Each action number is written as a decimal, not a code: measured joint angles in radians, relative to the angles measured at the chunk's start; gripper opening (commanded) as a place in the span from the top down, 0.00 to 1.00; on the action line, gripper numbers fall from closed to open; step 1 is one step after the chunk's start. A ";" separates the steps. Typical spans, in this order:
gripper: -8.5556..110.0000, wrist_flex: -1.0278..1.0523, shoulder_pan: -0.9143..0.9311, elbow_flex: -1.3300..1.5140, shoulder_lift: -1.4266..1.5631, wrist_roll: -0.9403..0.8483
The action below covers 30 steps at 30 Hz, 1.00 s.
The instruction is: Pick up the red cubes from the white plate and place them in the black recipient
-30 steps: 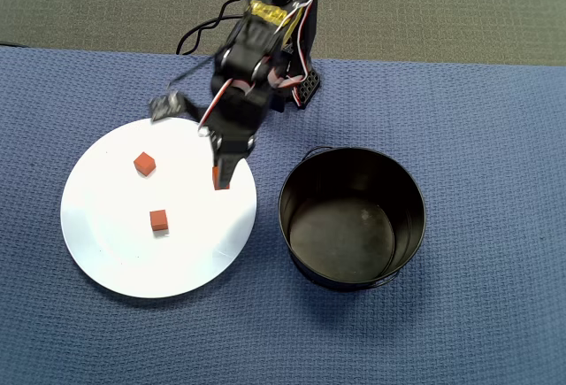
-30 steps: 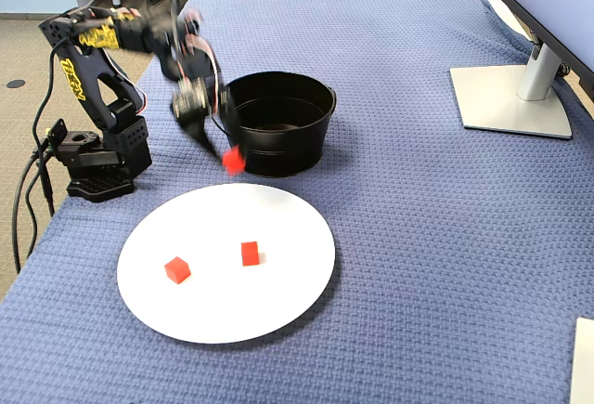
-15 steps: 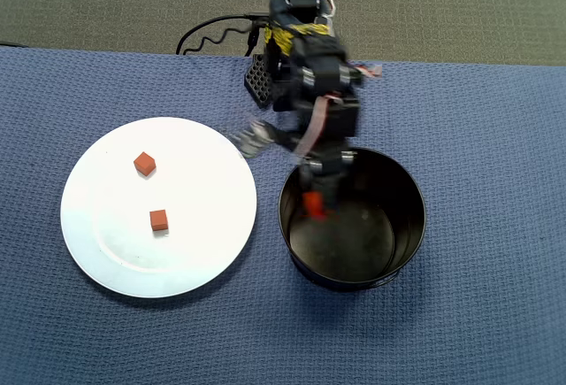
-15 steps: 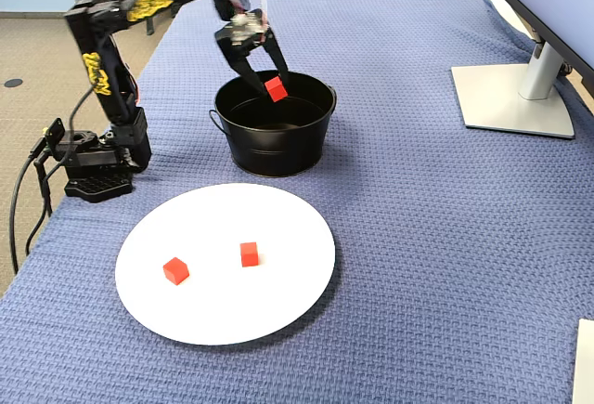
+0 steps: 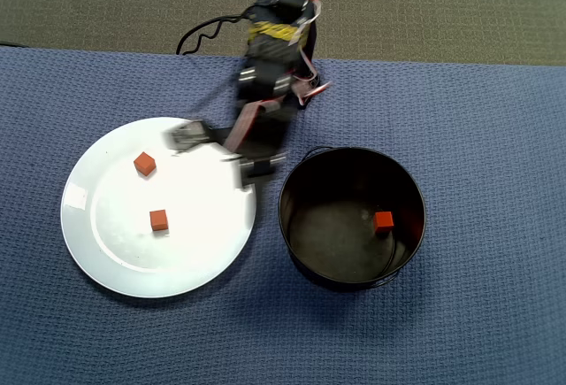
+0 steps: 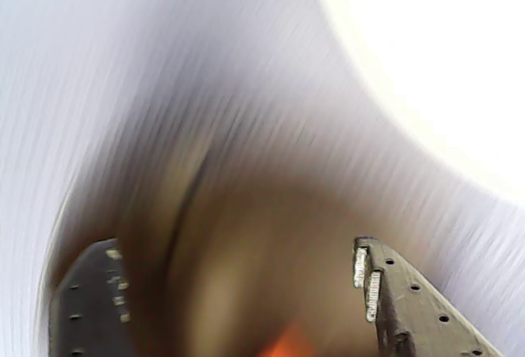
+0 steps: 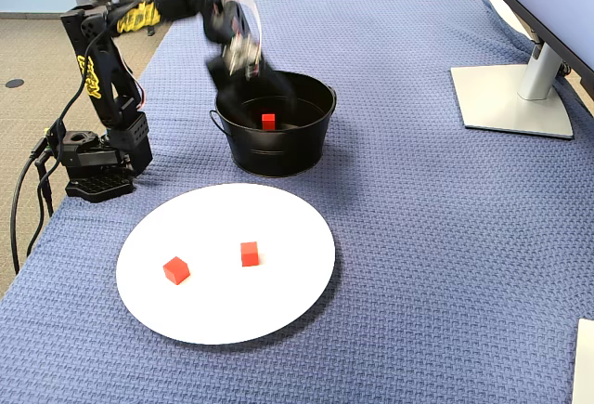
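The blue cloth-covered table (image 7: 418, 237) carries all items. The black arm (image 7: 139, 19) reaches from its base at the left of the fixed view, blurred, its claw (image 6: 238, 283) spread open and empty beside the pot's rim. The white plate (image 5: 106, 261) holds two red cubes (image 5: 144, 165) (image 5: 158, 219), well apart. The black pot (image 5: 296, 192) stands just beside the plate; a third cube (image 5: 383, 220) lies inside it. A monitor stand (image 7: 515, 97) sits far right.

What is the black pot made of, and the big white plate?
The black pot looks like painted metal: thin straight walls, a shiny dark inside, a wire handle at the rim. The white plate is glossy and smooth; it could be ceramic or plastic, the pictures can't settle which.
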 measured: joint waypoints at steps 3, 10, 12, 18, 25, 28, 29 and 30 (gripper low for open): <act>0.74 -0.069 0.164 0.006 -0.087 -0.014; 0.73 -0.120 0.316 -0.025 -0.299 -0.043; 0.73 -0.112 0.325 -0.067 -0.357 -0.051; 0.73 -0.046 0.341 -0.239 -0.528 -0.077; 0.73 -0.008 0.351 -0.313 -0.607 -0.213; 0.73 -0.008 0.353 -0.319 -0.629 -0.270; 0.74 -0.008 0.353 -0.319 -0.637 -0.285; 0.74 -0.008 0.354 -0.319 -0.644 -0.301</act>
